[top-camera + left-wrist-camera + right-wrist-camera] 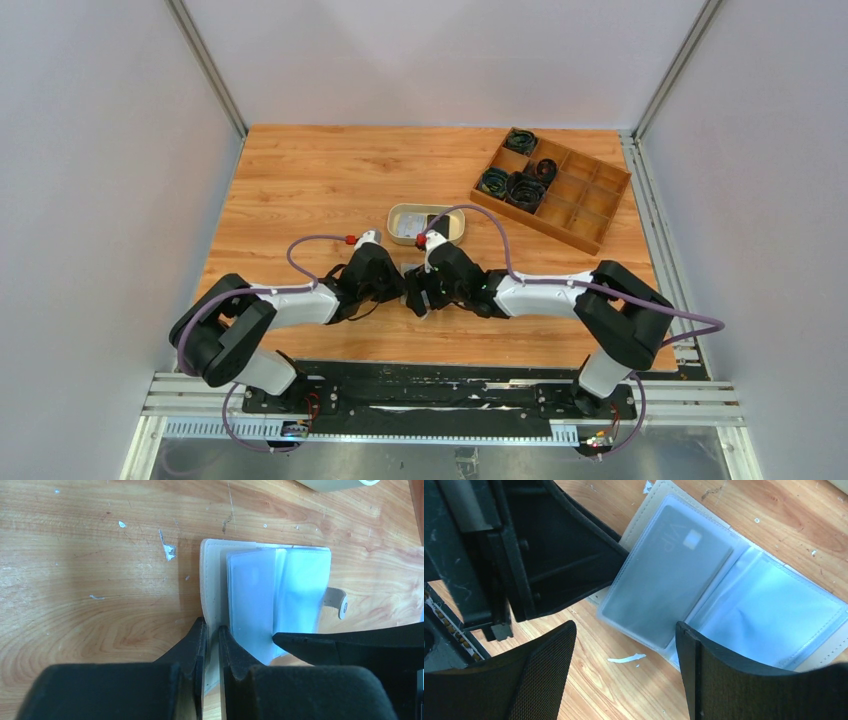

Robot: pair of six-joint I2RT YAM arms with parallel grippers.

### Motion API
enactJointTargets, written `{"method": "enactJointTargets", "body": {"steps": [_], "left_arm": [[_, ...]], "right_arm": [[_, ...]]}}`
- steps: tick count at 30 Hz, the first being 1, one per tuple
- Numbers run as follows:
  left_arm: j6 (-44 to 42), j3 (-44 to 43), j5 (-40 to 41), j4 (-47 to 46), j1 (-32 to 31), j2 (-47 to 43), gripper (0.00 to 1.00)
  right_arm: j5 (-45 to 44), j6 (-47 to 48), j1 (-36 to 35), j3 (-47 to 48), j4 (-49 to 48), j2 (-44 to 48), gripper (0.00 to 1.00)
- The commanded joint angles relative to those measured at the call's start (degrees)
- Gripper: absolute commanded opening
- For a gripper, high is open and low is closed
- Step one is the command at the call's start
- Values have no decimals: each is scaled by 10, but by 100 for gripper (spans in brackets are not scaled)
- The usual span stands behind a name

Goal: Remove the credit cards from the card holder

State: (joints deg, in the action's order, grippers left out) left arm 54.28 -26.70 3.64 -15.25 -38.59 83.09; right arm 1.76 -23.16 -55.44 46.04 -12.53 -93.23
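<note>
Lying open and flat on the table, at its middle toward the near edge, the holder shows a cream cover, a small snap tab and clear pale-blue sleeves fanned like pages. A grey-blue card sits inside the sleeve on the leaf nearest the left claw (it carries the letters VIP and a chip). The left arm is bent at the elbow, and its forearm reaches inward and down. The left claw is drawn narrow and pinches the left edge of the cream cover between its fingers. The right arm mirrors that pose from the other side, so the two wrists meet over the holder. The right claw stands wide and grips nothing. One of its fingers is over the near edge of the sleeves and the other is over bare wood; whether it touches the plastic I cannot tell. The count is two arms, one holder and one card in its sleeve. Beyond the claws is one oval dish, and to the far right one wooden tray holds four dark coils.
</note>
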Motion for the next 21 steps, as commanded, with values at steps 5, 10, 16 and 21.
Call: {"method": "enactJointTargets", "body": {"steps": [5,10,16,21], "left_arm": [[-15,13,20,73,4,26,0],[-15,14,19,73,4,25,0],[-16,12,17,73,4,25,0],[-17,12,17,73,4,27,0]], "right_arm": [[-53,-6,-12,-8,-3,10,76],[-76,-12,-12,-10,-4,16,76],[-73,-11,-11,10,-2,-3,76],[-68,-9,-12,20,-3,-13,76]]}}
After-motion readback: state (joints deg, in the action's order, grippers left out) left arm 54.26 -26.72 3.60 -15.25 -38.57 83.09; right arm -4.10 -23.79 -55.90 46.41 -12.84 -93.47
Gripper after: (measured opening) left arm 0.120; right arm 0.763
